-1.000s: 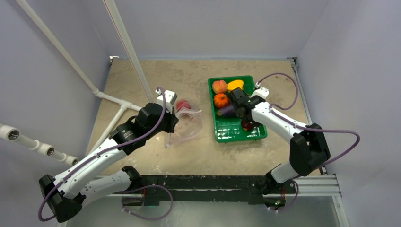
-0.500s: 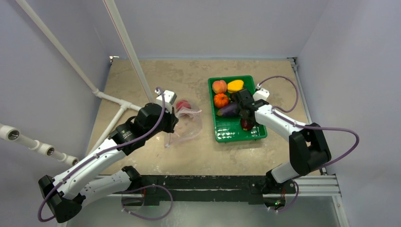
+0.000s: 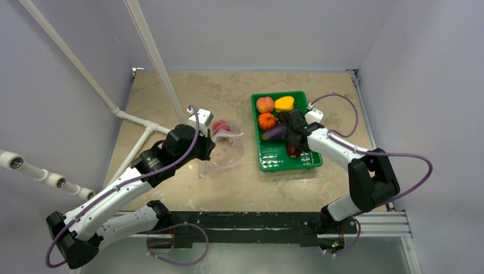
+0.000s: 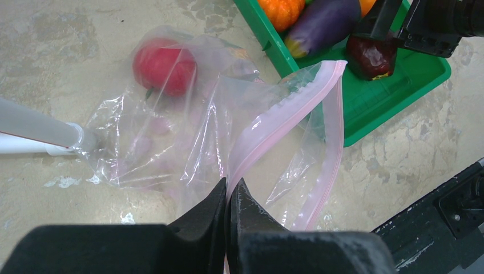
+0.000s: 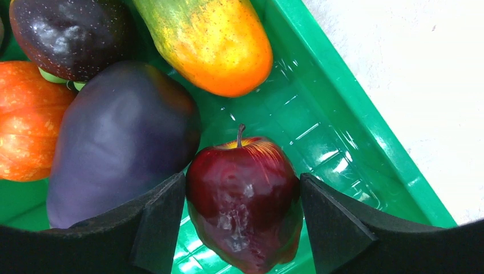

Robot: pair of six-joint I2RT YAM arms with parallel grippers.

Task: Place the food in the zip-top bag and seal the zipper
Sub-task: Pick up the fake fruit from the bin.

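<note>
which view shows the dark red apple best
Right wrist: the apple fills the frame between the fingers, stem and skin clear. Left wrist shows it small at the top edge, in the tray. The top view shows only a small dark spot.

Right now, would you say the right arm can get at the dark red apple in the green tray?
Likely yes: the right gripper flanks the dark red apple in the green tray, nothing between. The eggplant crowds one finger. Whether the fingers press it is unclear.
</note>
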